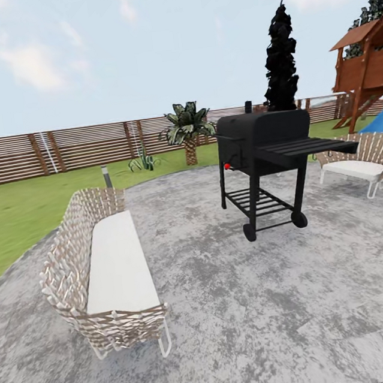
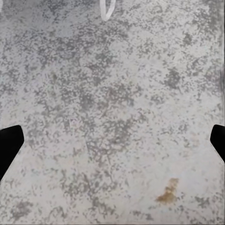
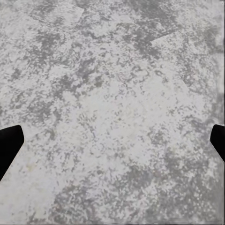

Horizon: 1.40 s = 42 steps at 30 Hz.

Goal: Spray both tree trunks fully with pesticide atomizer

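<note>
The pesticide atomizer is out of view, and so are the tree trunks. The garden lawn (image 1: pixel 14 221) lies at the left, beyond the grey stone patio (image 1: pixel 260 303) that I stand on. Mottled dark-green foliage (image 1: pixel 373 7) peeks from behind the playhouse at the far right. In the left wrist view, my left gripper (image 2: pixel 112 145) hangs open over bare patio stone, one black fingertip (image 2: pixel 8 145) at each edge. My right gripper (image 3: pixel 112 145) is likewise open above the stone, with nothing between its fingers.
A wicker bench (image 1: pixel 109 275) with a white cushion stands close on the left. A black wheeled grill (image 1: pixel 265 157) is ahead, a wicker chair (image 1: pixel 366 162) to its right. A slat fence (image 1: pixel 59 149), short palm (image 1: pixel 188 131), black cypress (image 1: pixel 280 59) and wooden playhouse (image 1: pixel 368 65) stand behind.
</note>
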Available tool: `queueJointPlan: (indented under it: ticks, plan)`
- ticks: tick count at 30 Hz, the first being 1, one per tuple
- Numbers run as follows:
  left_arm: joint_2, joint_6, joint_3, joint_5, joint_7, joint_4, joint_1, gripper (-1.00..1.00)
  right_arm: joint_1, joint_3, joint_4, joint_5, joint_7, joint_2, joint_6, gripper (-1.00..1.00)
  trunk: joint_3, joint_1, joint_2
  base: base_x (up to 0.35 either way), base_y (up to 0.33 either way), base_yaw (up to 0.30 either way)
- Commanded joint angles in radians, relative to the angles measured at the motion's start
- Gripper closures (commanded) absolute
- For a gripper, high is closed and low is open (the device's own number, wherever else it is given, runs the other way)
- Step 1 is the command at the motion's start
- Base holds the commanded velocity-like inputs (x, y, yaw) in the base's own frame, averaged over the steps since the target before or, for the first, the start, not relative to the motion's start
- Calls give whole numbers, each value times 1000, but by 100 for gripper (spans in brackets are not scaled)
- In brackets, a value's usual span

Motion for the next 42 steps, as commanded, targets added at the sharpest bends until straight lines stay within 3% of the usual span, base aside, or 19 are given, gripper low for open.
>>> queueJointPlan:
  ticks: [1,9,42]
  plan:
    - [1,-18,0,0,0,2,1,-100,0,-15,10,1,1,0,-13,-100,-1,0,0,0,0,-267]
    - [5,-46,-1,1,0,4,4,-100,0,-42,100,-3,3,6,-97,-100,-1,0,0,0,0,-268]
    - [4,-47,-3,1,-1,5,4,-100,0,-44,96,-3,-3,8,-105,-100,-18,0,0,0,0,-245]
